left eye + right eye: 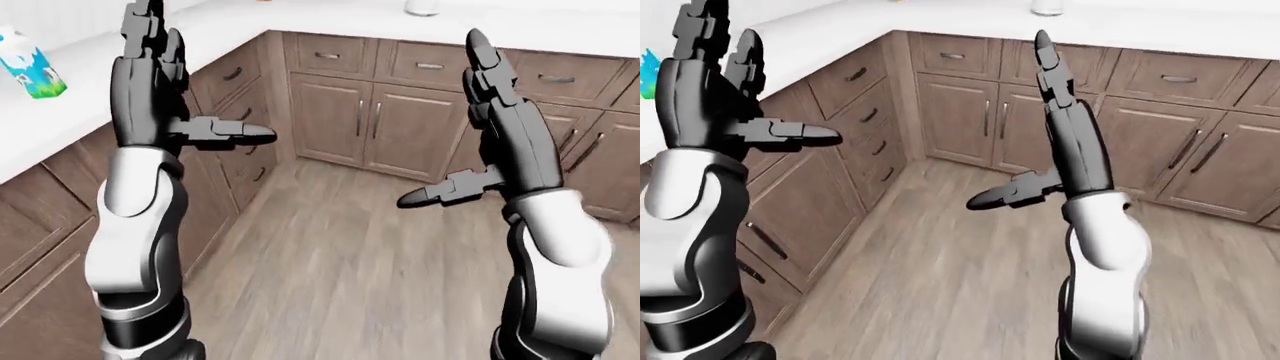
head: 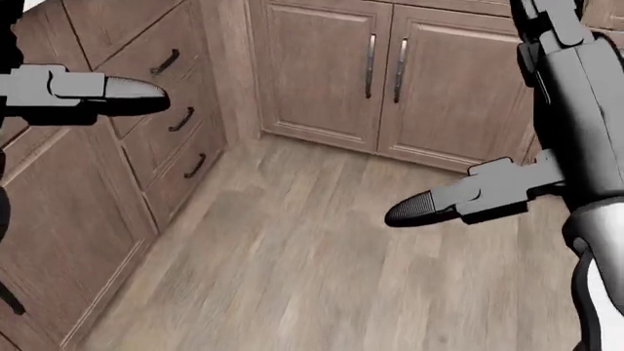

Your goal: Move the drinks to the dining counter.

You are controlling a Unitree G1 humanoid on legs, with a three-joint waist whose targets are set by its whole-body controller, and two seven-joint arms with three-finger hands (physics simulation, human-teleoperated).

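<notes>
A blue, green and white carton [image 1: 30, 66] stands on the white counter [image 1: 90, 90] at the upper left of the left-eye view. A small white container [image 1: 422, 7] sits on the counter along the top edge, cut off by the frame. My left hand [image 1: 195, 82] is raised in front of the left counter, fingers up and thumb out, open and empty. My right hand [image 1: 440, 120] is held up the same way over the floor, open with nothing in it. Neither hand touches anything.
Brown wooden cabinets [image 2: 390, 73] with drawers [image 2: 181, 110] form an L-shaped corner under the counter. Wood plank floor [image 2: 292, 278] fills the lower middle. The left cabinet run stands close beside my left arm.
</notes>
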